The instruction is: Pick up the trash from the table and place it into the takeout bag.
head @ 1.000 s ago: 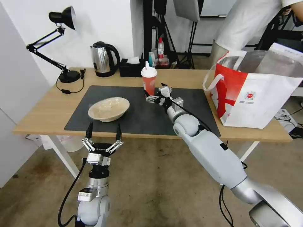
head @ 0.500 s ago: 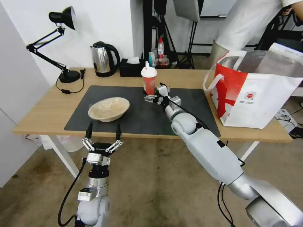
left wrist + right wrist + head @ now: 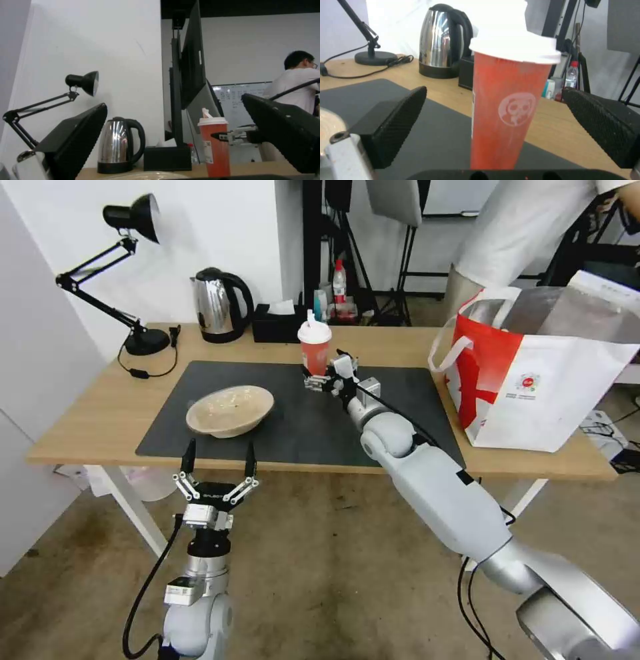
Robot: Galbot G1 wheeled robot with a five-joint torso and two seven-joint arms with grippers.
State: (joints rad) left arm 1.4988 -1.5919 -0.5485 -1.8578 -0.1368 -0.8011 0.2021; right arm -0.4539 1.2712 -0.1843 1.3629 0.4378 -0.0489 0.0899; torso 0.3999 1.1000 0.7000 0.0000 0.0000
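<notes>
Two black fingers of the right hand (image 3: 493,130) stand spread either side of the tall red drink cup with white lid (image 3: 510,100), upright on the dark grey mat (image 3: 293,427), ready to clamp. Left hand (image 3: 217,463) is held spread in front of the table (image 3: 100,413) edge.

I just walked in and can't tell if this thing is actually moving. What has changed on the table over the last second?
The right gripper has edged a little closer to the red drink cup; its open fingers now stand on either side of the cup, not yet closed on it. The cup, the beige bowl, the takeout bag and the left gripper, parked before the table's near edge, have stayed put.
</notes>
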